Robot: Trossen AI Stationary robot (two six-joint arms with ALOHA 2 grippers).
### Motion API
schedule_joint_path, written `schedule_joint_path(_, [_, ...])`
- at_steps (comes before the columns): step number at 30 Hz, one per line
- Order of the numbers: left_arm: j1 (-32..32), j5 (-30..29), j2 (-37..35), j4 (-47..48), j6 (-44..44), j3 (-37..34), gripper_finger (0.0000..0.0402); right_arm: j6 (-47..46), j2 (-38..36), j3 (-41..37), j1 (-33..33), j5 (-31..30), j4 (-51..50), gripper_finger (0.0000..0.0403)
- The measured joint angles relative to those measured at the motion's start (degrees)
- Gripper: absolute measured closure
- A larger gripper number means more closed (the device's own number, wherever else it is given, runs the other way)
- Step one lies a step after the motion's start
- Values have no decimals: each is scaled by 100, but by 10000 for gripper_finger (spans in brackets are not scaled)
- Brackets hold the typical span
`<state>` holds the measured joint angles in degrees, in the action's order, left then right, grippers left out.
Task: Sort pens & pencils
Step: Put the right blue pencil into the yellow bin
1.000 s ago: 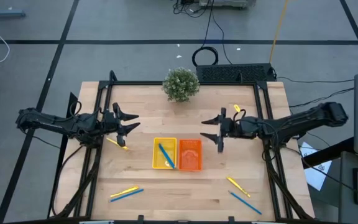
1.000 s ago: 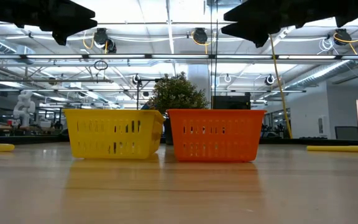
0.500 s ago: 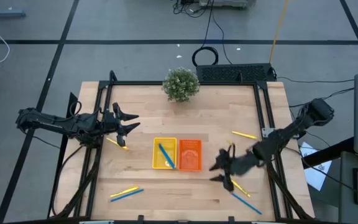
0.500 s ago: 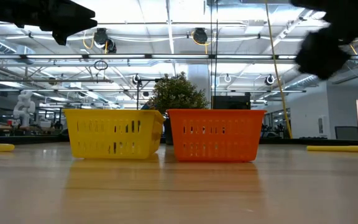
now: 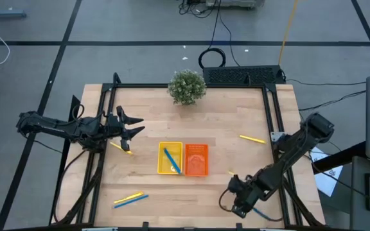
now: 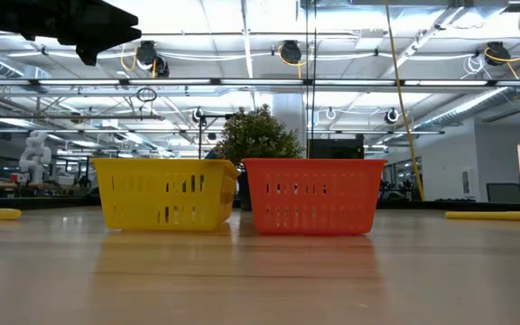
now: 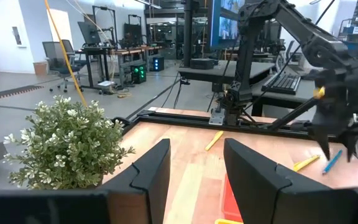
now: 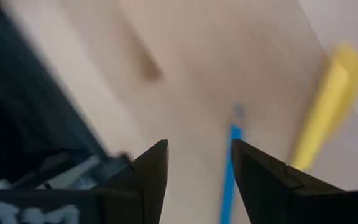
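We see a pale wood tabletop point(image 5: 172, 128) with a black frame. Yellow tray point(image 5: 161, 158) holds a blue pen point(image 5: 171, 160); orange tray point(image 5: 196, 159) has slotted walls. Yellow pencil point(image 5: 252, 138), green plant point(image 5: 187, 86), dark arms.

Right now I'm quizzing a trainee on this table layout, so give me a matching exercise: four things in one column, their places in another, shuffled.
Things:
1. small green potted plant
2. blue pen
3. orange slotted plastic tray
4. right gripper

Places:
A. over the table's near right corner
B. at the table's far edge
C. lying in the yellow slotted plastic tray
D. right beside the yellow tray

Pairs: 1-B, 2-C, 3-D, 4-A
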<state>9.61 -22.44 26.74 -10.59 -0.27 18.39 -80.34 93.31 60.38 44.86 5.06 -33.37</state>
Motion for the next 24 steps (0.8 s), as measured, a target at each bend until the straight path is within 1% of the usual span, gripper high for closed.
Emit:
schedule_joint_path(2, [0,0,0,0,0,0,245,-278,161,0,-22,322,-242,242])
schedule_joint_path(5, [0,0,0,3,0,0,245,-449,379,0,-26,560,-491,246])
schedule_joint_path(17, [2,0,0,6,-28,0,245,-452,819,10,-141,593,-139,248])
schedule_joint_path(24, [2,2,0,54,-26,0,245,-454,847,9,-348,551,-201,248])
